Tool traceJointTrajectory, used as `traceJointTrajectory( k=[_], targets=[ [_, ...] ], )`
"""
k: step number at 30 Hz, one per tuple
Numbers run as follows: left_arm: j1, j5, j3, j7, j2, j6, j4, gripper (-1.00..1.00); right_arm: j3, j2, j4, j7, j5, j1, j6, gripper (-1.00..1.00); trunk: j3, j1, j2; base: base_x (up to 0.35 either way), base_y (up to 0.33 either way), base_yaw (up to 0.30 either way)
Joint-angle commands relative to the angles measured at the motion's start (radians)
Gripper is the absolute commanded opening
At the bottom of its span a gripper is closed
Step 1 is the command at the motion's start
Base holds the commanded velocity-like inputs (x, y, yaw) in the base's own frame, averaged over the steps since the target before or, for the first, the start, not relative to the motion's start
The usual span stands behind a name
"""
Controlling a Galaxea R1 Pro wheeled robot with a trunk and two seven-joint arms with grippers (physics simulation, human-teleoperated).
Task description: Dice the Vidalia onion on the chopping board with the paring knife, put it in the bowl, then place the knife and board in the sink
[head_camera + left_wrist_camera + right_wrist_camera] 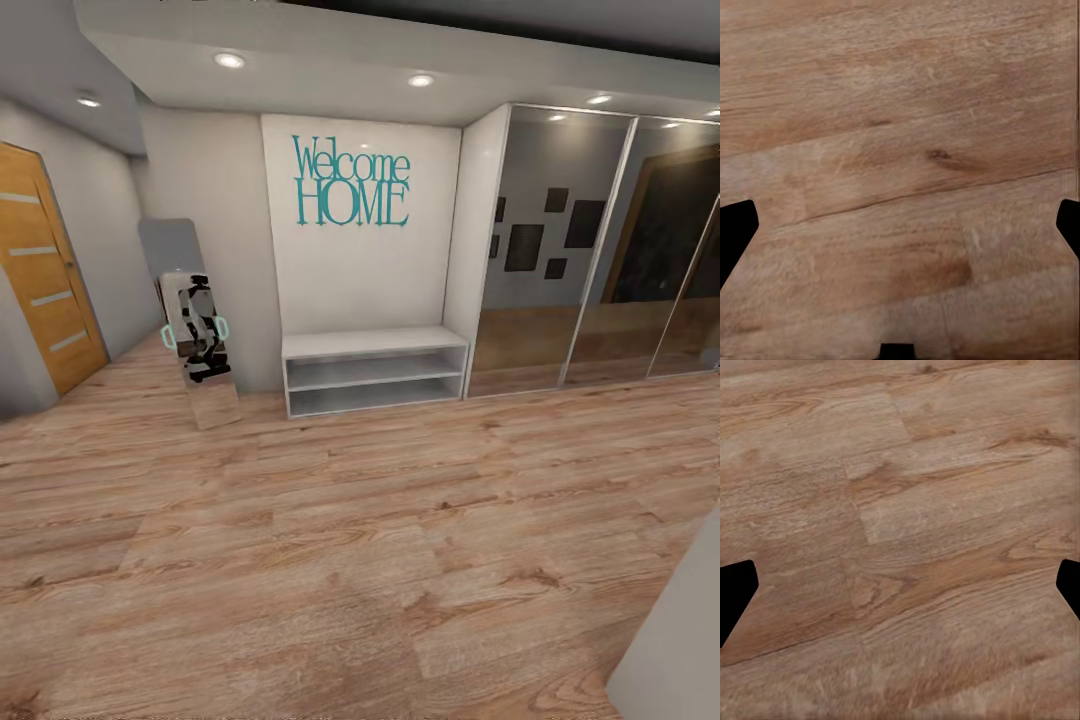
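A hallway is seen from the head view: wood floor [330,540], white shelf bench [375,370], "Welcome HOME" sign [350,182], mirrored wardrobe [590,250], wooden door [45,265]. Left gripper [900,225] and right gripper [900,585] jaws are spread wide over the floor, nothing pinched.

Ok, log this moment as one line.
place: hallway, wooden floor | ahead: white bench, Welcome HOME sign | left gripper: open | right gripper: open | holding: nothing

The left gripper [900,225] points down at wood planking, its two dark fingertips [735,232] spread wide at opposite edges of its wrist view. The right gripper [900,589] hangs the same way, fingertips [735,592] equally far apart, nothing between them.
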Motion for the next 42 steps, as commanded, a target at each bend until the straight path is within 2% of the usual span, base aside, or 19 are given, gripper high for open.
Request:
traceJointTrajectory(
  k=[1, 7, 19, 42],
  targets=[
    [0.000, 0.001, 0.000, 0.000, -0.003, -0.002, 0.002, 1.00, 0.000, 0.000, 0.001, -0.003, 0.000, 0.000, -0.003, 1.00, -0.001, 0.000, -0.001, -0.230, 0.000, -0.014],
    [0.000, 0.000, -0.004, -0.001, -0.020, -0.002, 0.012, 1.00, 0.000, 0.000, 0.001, -0.003, 0.000, 0.000, -0.003, 1.00, 0.002, 0.000, -0.001, -0.313, 0.000, -0.133],
    [0.000, -0.002, -0.006, -0.001, -0.022, -0.002, 0.023, 1.00, -0.003, 0.000, 0.006, -0.003, -0.001, 0.000, -0.003, 1.00, 0.012, 0.000, -0.001, -0.302, 0.000, -0.226],
    [0.000, -0.004, -0.006, -0.001, -0.022, -0.002, 0.025, 1.00, -0.008, -0.001, 0.008, -0.003, -0.002, 0.000, -0.003, 1.00, 0.031, 0.000, -0.001, -0.013, 0.000, -0.264]
  ],
)
